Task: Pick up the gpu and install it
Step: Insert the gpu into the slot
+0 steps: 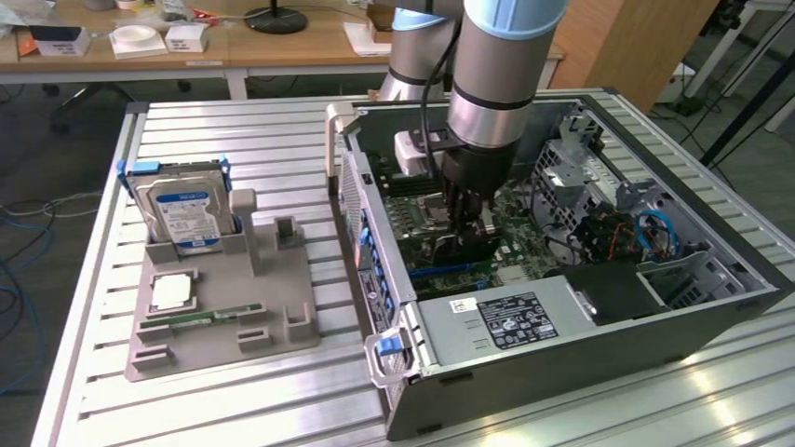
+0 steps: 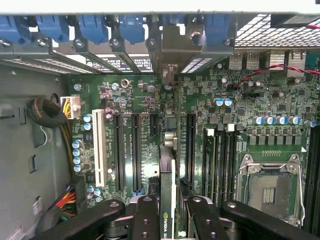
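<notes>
While the exterior view has the gripper (image 1: 467, 240) down inside the open computer case (image 1: 559, 368), close over the motherboard (image 1: 416, 209) | wrist view: both fingers (image 2: 145, 220) pinch the gpu (image 2: 167, 200), standing edge-on between two long black slots (image 2: 135, 150).

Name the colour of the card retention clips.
Blue; the clips show best in the wrist view.

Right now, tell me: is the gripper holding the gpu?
Yes, the gripper clamps the gpu edge-on between its fingers above the motherboard.
</notes>
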Motion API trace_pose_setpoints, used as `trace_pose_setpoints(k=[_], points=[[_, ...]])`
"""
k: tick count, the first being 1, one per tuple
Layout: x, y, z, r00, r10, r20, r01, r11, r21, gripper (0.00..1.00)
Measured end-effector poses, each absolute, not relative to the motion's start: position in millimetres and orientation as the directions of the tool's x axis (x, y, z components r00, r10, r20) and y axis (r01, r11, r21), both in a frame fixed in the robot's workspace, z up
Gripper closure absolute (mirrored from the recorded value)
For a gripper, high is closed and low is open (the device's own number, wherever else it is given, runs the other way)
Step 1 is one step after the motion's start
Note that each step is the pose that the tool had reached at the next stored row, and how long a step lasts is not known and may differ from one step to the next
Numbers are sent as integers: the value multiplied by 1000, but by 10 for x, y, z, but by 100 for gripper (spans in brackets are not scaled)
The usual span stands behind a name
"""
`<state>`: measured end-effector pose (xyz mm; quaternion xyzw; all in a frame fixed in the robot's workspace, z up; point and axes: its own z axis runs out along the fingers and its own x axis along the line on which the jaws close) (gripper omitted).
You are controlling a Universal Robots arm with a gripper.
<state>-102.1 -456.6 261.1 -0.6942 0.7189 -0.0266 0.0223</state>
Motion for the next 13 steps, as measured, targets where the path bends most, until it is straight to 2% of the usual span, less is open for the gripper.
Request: trace_pose_setpoints(k=[13], points=[[-1046,-4565,2591,-35,-999,4,-997,35,-70,74]])
